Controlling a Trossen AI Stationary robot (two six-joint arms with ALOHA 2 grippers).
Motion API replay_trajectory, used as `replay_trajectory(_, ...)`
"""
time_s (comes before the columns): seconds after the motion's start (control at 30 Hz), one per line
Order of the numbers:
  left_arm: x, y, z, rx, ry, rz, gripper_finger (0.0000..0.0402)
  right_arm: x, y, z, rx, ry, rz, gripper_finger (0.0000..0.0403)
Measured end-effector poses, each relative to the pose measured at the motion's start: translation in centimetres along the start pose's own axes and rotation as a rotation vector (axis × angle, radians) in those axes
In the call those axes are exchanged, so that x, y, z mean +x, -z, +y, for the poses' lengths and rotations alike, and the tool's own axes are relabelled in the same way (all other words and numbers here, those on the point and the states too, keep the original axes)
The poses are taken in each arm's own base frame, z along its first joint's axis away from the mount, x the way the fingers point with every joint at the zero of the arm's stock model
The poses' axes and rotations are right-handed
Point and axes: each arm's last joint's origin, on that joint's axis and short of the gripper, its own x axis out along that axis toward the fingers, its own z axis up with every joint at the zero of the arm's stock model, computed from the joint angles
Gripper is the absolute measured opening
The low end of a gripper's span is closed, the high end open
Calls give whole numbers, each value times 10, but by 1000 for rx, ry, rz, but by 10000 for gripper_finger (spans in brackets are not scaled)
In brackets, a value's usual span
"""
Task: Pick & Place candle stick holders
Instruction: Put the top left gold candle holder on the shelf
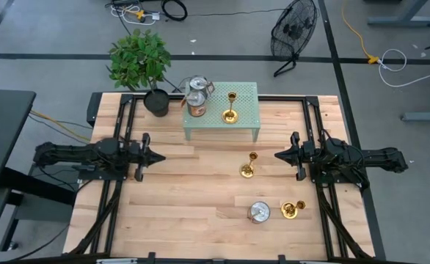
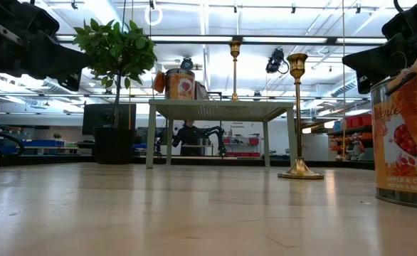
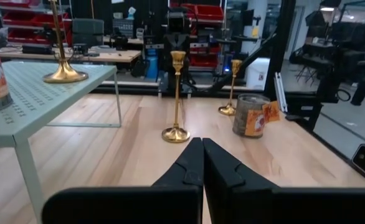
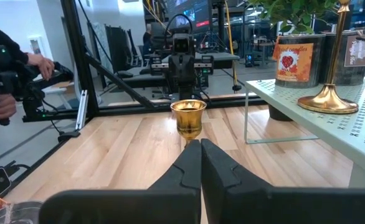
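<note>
Three gold candle stick holders show. One (image 1: 230,110) stands on its round base on the pale green perforated stand (image 1: 244,125) at the table's far side. A second (image 1: 249,167) stands on the wood at mid table, between my two grippers. A third (image 1: 292,210) stands near the front right, beside a silver-lidded tin (image 1: 258,213). My left gripper (image 1: 158,155) is shut and level at the left, pointing at the middle holder (image 3: 177,99). My right gripper (image 1: 279,155) is shut and level at the right, with that holder's cup (image 4: 189,118) straight ahead of its fingers.
Two tins (image 1: 197,95) stand on the green stand's left part, and a potted plant (image 1: 143,66) sits at the table's far left. Dark frame rails (image 1: 119,191) run along both sides. A person's hands (image 4: 14,81) hold a device beyond the table.
</note>
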Motion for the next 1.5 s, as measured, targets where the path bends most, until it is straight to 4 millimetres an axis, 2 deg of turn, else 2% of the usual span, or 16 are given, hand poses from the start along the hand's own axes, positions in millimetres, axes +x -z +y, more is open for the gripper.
replay_trajectory(1.5,-2,-4,-1,-4,21,-53,3,0,0,0,0,0,0,3)
